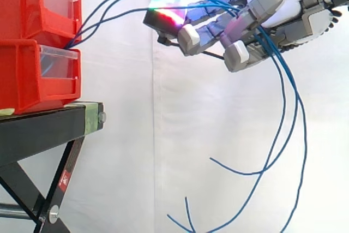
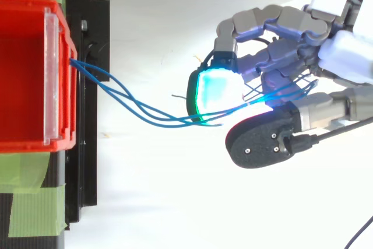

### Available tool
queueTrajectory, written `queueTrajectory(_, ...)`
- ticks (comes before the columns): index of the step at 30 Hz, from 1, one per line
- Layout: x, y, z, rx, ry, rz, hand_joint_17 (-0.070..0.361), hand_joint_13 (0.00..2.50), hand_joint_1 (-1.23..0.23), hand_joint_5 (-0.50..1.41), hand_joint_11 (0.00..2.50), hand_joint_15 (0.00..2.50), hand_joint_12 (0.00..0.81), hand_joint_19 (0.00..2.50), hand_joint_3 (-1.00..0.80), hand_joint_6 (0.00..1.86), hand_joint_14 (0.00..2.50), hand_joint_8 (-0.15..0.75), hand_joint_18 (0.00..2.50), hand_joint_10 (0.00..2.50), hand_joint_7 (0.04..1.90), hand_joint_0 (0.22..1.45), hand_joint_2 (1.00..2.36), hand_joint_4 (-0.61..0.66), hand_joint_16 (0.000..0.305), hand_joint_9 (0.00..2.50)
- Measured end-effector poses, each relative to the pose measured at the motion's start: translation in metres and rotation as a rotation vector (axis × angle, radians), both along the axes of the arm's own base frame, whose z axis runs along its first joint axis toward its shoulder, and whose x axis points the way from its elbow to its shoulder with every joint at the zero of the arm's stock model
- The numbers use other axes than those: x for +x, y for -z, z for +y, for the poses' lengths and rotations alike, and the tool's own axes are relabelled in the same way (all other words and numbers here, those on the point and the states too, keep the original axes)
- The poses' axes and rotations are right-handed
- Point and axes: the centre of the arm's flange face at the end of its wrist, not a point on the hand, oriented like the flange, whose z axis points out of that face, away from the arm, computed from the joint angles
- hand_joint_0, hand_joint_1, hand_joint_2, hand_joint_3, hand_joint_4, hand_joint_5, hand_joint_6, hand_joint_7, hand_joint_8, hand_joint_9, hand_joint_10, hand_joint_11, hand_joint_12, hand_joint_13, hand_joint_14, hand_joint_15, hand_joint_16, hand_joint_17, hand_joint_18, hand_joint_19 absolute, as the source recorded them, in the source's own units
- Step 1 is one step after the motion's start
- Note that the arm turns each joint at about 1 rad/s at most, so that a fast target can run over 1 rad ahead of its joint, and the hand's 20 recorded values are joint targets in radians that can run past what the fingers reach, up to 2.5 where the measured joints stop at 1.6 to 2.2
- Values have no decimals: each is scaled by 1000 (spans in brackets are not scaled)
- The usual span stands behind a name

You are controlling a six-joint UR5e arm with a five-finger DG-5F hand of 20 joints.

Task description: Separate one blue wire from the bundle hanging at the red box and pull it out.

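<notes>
Your hand has its fingers curled over the wires, and from the side more than one blue strand runs between them. The strands climb from the gap between the bins, cross the fingers, and drop off the far side in long loose tails below the hand. From above, they arrive together under the glowing pad and pass between it and the thumb. The grip looks closed on a group rather than on one wire. I can't tell how firmly any single strand is pinched.

That is your main risk. If you draw away now, you will likely drag several wires out of the bin together. If they snag inside, you may tug the bin on the stand. The tails below the fingers cross each other and could tangle as they run. A strand merely lying over a finger may also slip off mid-pull. Shed the extras before you pull.
</notes>
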Motion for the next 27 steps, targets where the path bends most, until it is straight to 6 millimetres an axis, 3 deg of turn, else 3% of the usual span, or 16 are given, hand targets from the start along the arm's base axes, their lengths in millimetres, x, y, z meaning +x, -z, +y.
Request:
queueTrajectory(6, 0, 0, 0, 0, 0, 0, 112, 1069, -714, -234, 1497, 360, 330, 1245, -327, 762, 2500, 276, 947, 13, 1207, 588, 1016, 62, 50, 754)
queueTrajectory(14, 0, 0, 0, 0, 0, 1, 120, 1078, -696, -235, 1492, 343, 345, 1234, -452, 760, 2500, 295, 967, 14, 1202, 531, 1004, 79, 53, 748)
queueTrajectory(27, 0, 0, 0, 0, 0, 1, 130, 1083, -714, -237, 1488, 338, 363, 1211, -500, 751, 2500, 308, 965, 14, 1210, 499, 1000, 91, 58, 722)
